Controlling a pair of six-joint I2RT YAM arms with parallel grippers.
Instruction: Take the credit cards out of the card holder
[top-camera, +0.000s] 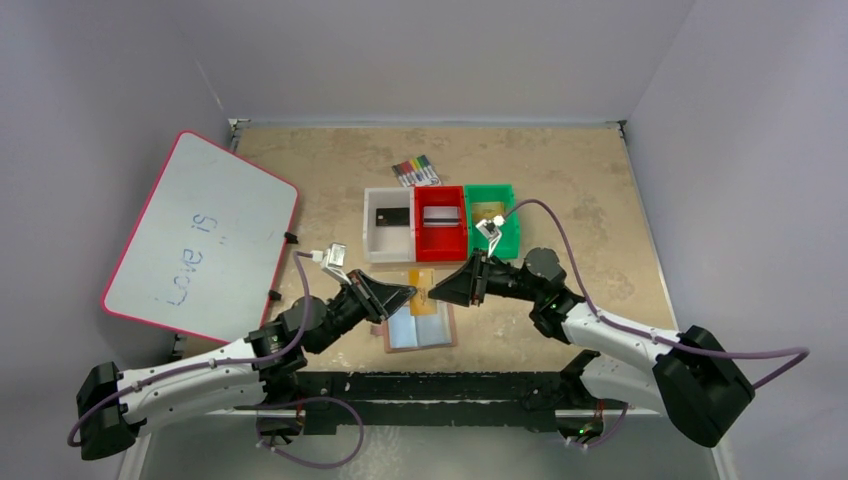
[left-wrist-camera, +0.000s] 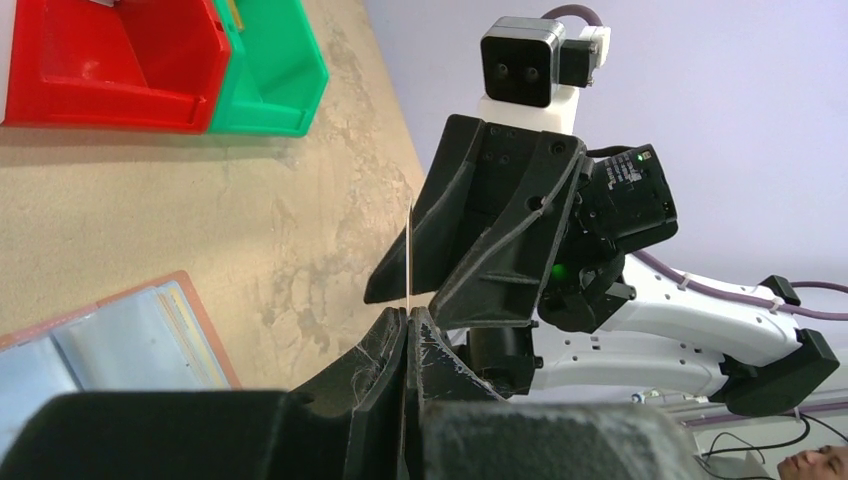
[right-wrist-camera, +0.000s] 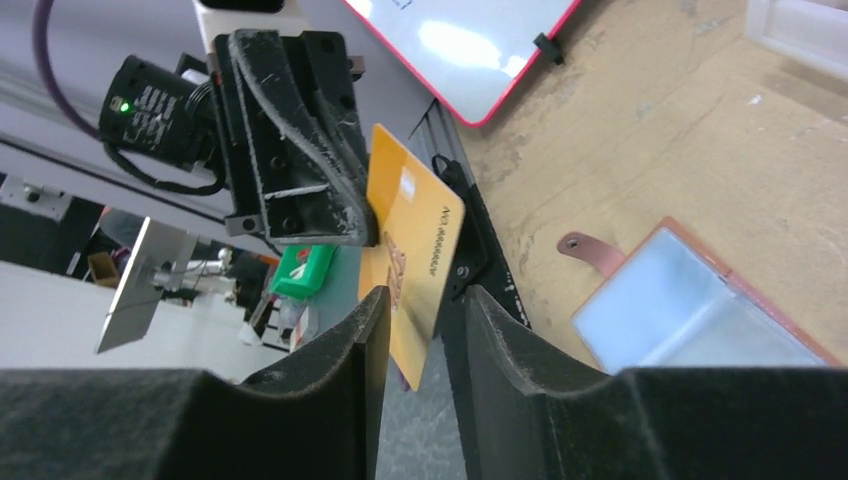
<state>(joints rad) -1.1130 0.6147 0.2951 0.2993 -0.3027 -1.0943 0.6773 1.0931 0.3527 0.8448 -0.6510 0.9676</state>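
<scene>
From my seat, the left gripper (top-camera: 405, 293) is clamped tight on a thin gold plastic credit card (top-camera: 423, 288), pinching it by one end. In the left wrist view the card (left-wrist-camera: 410, 250) shows as a bare edge standing straight up out of the closed fingertips of that gripper (left-wrist-camera: 408, 320).

The right gripper (top-camera: 441, 289) comes in from 3 o'clock. In its own camera the gold card (right-wrist-camera: 415, 230) sits between its two fingers, and this gripper (right-wrist-camera: 425, 296) has its jaws parted around the card. I see a gap on the right-hand side, so it has no grip on the card.

The small flat tan-brown bifold card holder (top-camera: 420, 327) lies open on the speckled beige table (top-camera: 580, 200) at about 6 o'clock from the table's centre, directly under the two grippers, with its clear bluish pockets facing up. The right wrist view shows it (right-wrist-camera: 700, 300) with its brown snap tab lying at 9 o'clock.

At 12 o'clock from the holder stand three plastic bins in a row. The white bin (top-camera: 371, 228) holds a black card (top-camera: 390, 215), the red bin (top-camera: 440, 246) holds a silver-grey card (top-camera: 440, 212), and the green bin (top-camera: 506, 240) is at 3 o'clock in the row. A pack of coloured markers (top-camera: 417, 171) lies just past the bins. A large red-rimmed whiteboard (top-camera: 200, 235) lies at 9 o'clock.
</scene>
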